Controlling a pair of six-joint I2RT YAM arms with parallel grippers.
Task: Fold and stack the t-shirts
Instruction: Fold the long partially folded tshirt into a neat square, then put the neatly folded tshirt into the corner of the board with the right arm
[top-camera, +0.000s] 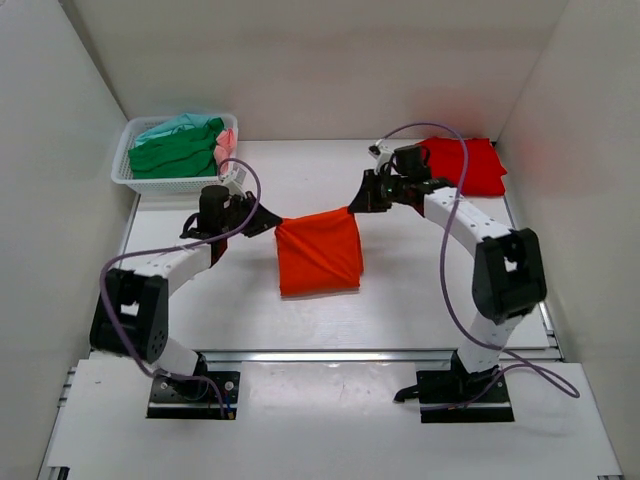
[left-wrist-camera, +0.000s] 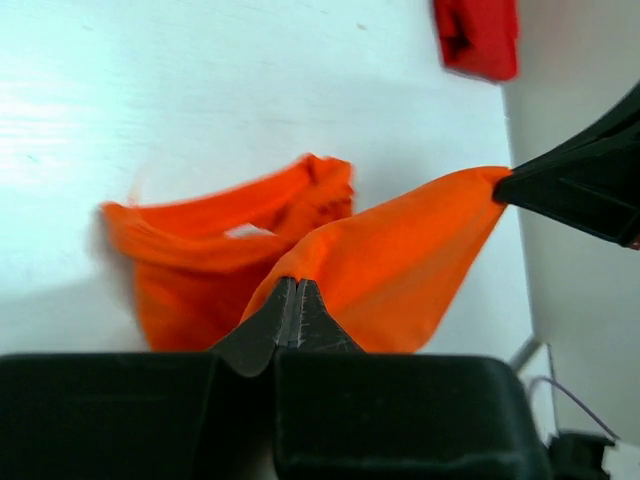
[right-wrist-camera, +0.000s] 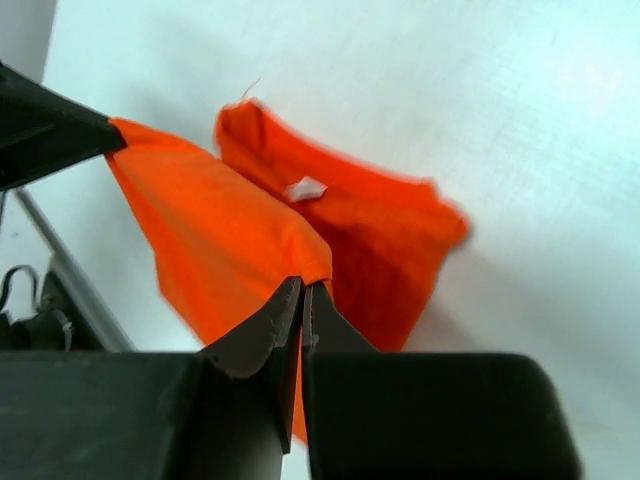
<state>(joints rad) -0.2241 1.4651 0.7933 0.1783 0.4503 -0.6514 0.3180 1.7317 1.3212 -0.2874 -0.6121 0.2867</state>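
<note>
The bright orange t-shirt (top-camera: 318, 252) hangs stretched between my two grippers above the table's middle, its lower part draped on the table. My left gripper (top-camera: 272, 219) is shut on its left top corner; the shirt shows in the left wrist view (left-wrist-camera: 390, 270). My right gripper (top-camera: 357, 203) is shut on its right top corner, seen in the right wrist view (right-wrist-camera: 240, 230). A folded red t-shirt (top-camera: 466, 164) lies at the back right. Green (top-camera: 175, 155), teal (top-camera: 178, 125) and pink (top-camera: 227, 140) t-shirts lie in the basket.
The white mesh basket (top-camera: 126, 178) stands at the back left. White walls close in the table on the left, back and right. The red shirt also shows in the left wrist view (left-wrist-camera: 478, 36).
</note>
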